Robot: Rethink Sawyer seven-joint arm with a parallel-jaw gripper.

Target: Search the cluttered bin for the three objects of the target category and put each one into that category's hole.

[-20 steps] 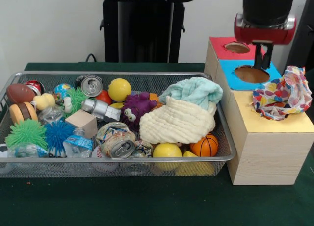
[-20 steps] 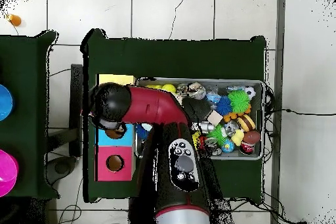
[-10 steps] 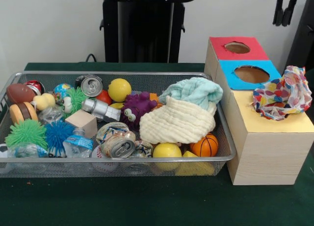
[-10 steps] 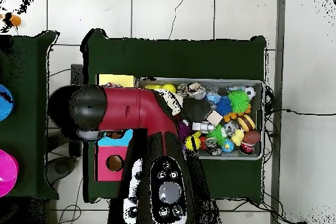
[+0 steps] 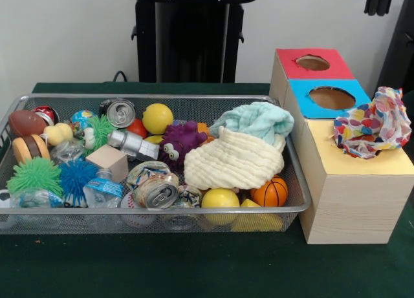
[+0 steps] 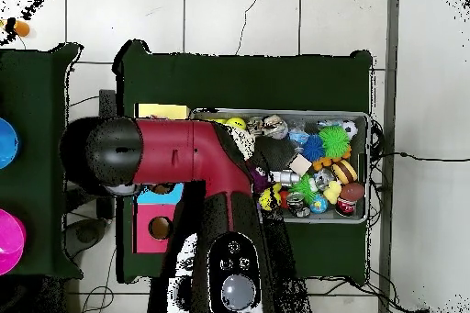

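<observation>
Hiding cloth (image 5: 374,122) overhead, possibly: arm (image 6: 174,149)

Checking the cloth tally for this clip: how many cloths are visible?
3: a teal cloth and a cream cloth piled at the bin's box-side end, and a patterned cloth on the box's yellow section. Others may be buried.
</observation>
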